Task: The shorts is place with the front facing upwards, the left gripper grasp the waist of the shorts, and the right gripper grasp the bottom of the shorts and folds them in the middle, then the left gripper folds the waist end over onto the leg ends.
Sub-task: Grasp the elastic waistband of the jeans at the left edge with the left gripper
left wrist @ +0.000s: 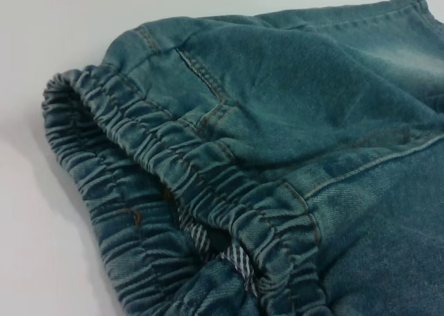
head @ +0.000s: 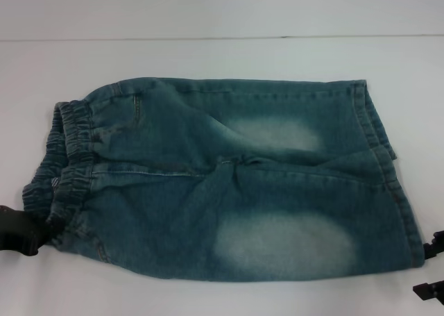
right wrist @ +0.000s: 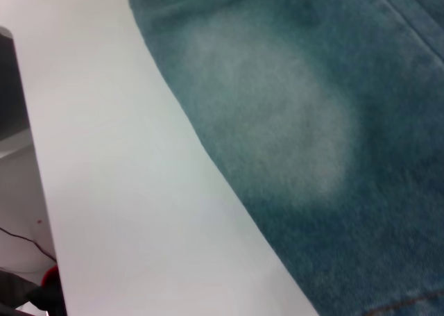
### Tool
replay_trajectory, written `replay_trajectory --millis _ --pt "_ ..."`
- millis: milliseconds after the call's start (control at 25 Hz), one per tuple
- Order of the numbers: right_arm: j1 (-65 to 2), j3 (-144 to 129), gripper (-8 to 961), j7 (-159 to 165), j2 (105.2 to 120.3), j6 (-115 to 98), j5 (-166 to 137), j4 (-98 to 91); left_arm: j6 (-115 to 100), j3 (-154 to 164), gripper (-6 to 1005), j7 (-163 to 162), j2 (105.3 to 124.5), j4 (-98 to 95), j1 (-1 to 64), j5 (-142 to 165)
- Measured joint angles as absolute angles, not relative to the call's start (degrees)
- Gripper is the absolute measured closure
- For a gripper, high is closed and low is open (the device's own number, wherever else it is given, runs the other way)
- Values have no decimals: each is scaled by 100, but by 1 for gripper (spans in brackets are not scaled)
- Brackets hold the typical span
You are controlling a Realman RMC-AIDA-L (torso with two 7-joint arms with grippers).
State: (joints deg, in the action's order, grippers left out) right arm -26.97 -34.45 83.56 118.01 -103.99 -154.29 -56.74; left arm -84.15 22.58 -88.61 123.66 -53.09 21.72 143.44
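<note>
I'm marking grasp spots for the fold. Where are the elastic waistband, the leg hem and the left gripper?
elastic waistband (left wrist: pixel 229 191), left wrist view, on the gathered ridge.
leg hem (head: pixel 388 170), head view, on the stitched edge at the right.
left gripper (head: pixel 17 233), head view, on its dark body beside the waist.

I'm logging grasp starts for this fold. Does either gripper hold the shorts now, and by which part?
It cannot be told. The left gripper is at the waist corner of the shorts; the right gripper sits by the leg hem.

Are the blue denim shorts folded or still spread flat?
Spread flat: the blue denim shorts show both legs side by side on the white table, elastic waistband at left.
</note>
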Motion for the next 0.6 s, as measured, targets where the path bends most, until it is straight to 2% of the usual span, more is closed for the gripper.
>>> replay_trajectory --millis 600 --pt "-2830 -3437 191 7963 11858 -10258 -15338 -5446 -8374 2258 961 -8855 12371 -5254 2159 14361"
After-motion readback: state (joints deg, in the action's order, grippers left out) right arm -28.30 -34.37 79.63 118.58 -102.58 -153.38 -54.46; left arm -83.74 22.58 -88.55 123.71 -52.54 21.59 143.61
